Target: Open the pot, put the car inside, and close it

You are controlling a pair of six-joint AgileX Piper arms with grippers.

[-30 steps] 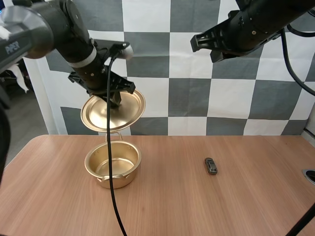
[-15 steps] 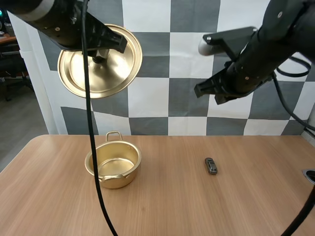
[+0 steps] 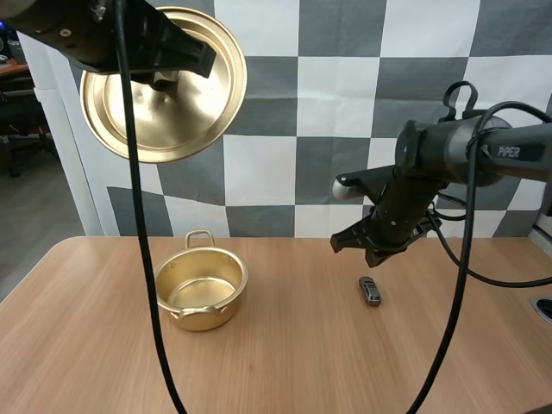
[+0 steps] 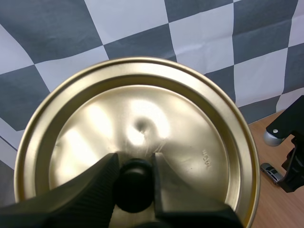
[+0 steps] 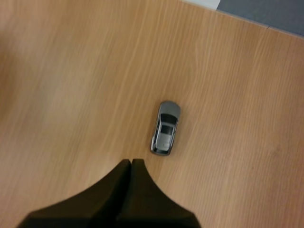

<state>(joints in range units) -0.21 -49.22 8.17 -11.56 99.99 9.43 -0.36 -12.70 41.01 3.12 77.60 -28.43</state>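
Gold metal, the round lid (image 3: 164, 82) hangs high above the open gold pot (image 3: 200, 289), knob (image 4: 134, 186) pinched by the left gripper (image 4: 135, 164); right of the pot lies the small grey toy car (image 3: 369, 291), the right gripper (image 5: 130, 164) above it, closed and empty; it should open before lowering astride the car.

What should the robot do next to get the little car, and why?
Probably open the right end effector: its fingers lie shut above the car on the table, while the left end effector holds the lid clear of the open pot.
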